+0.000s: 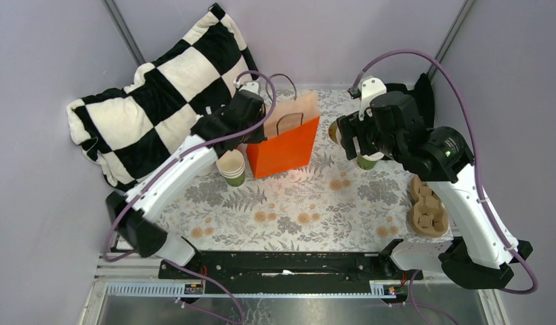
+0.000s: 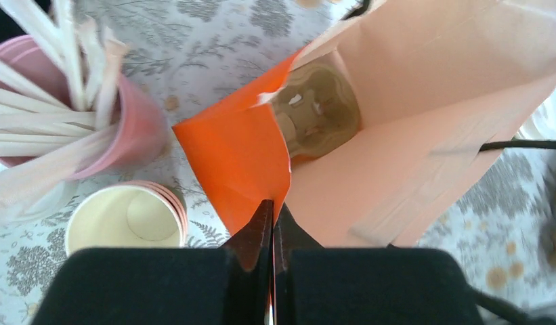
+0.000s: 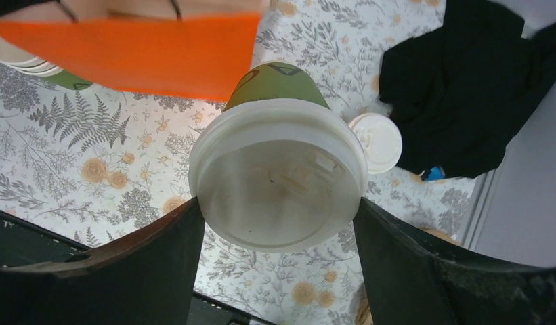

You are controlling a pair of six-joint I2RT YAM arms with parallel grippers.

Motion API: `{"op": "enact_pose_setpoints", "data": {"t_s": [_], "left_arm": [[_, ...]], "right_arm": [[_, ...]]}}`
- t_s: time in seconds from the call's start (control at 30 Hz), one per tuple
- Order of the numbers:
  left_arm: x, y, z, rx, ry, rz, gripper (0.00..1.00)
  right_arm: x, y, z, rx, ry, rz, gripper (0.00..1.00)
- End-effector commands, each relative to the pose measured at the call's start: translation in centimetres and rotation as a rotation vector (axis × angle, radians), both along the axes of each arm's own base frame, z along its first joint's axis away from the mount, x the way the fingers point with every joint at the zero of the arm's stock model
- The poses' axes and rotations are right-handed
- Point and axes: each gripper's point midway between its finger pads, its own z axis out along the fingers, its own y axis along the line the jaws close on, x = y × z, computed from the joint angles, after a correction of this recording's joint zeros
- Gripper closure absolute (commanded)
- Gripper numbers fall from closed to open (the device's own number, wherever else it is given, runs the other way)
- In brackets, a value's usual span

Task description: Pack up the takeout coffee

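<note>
**Bag pinched, first coffee gripped**

Your left tool (image 2: 272,211) is closed tight on the left rim of the orange paper bag (image 2: 234,162). The bag's mouth gapes, and a brown pulp cup tray (image 2: 319,108) lies at the bottom of it. Just right of the bag, your right tool (image 3: 278,203) is clamped across the round white plastic lid of a small green paper cup (image 3: 278,183). On that same side of the bag, the second lidded cup (image 3: 374,141) stands on the floral tabletop (image 3: 92,135), touching a black cloth (image 3: 458,88).
</note>
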Motion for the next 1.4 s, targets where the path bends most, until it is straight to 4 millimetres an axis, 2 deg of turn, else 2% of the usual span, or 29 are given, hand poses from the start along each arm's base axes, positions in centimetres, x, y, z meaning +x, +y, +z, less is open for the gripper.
{"op": "enact_pose_setpoints", "data": {"t_s": [0.0, 0.13, 0.23, 0.37, 0.47, 0.53, 0.67, 0.9, 1.07, 1.1, 1.2, 1.37], "left_arm": [[-3.9, -3.2, 2.8, -0.077, -0.111, -0.265, 1.0], [-7.3, -4.3, 1.7, -0.086, -0.107, -0.369, 1.0], [-8.6, -4.3, 0.2, -0.082, -0.108, -0.388, 1.0], [-8.9, -4.1, -0.7, -0.102, -0.118, -0.38, 1.0], [-8.5, -3.6, 0.0, -0.072, -0.089, -0.33, 0.86], [-8.1, -3.5, 0.2, -0.04, -0.068, -0.316, 0.76], [-7.5, -3.4, 0.2, 0.014, -0.064, -0.322, 0.69], [-6.3, -4.3, 0.1, 0.069, -0.047, -0.339, 0.79], [-4.8, -5.0, 0.2, 0.107, -0.055, -0.335, 1.0], [-4.5, -5.0, 0.5, 0.113, -0.067, -0.328, 1.0], [-3.6, -5.1, 2.0, 0.105, -0.15, -0.319, 1.0], [-2.2, -5.1, 6.4, 0.007, -0.381, -0.278, 1.0]], "right_arm": [[0.0, 0.2, 3.0, -0.025, -0.114, 0.114, 0.31], [-2.5, 2.0, 2.0, -0.018, -0.078, 0.332, 0.35], [-4.1, 2.3, 2.3, 0.005, -0.081, 0.414, 0.39], [-6.0, 3.1, 1.8, 0.047, -0.025, 0.502, 0.39], [-6.8, 3.5, 0.6, 0.05, 0.049, 0.528, 0.4], [-7.0, 3.8, 0.7, 0.074, 0.061, 0.534, 0.4], [-7.3, 4.1, 0.8, 0.095, 0.069, 0.542, 0.39], [-6.4, 3.3, -0.4, 0.011, 0.105, 0.503, 0.39], [-5.6, 3.2, -0.9, -0.035, 0.12, 0.494, 0.39], [-5.4, 3.1, -0.8, -0.045, 0.115, 0.487, 0.4], [-4.8, 3.1, -0.5, -0.063, 0.104, 0.48, 0.4], [-3.9, 3.8, -0.4, -0.075, 0.111, 0.483, 0.41]]}}
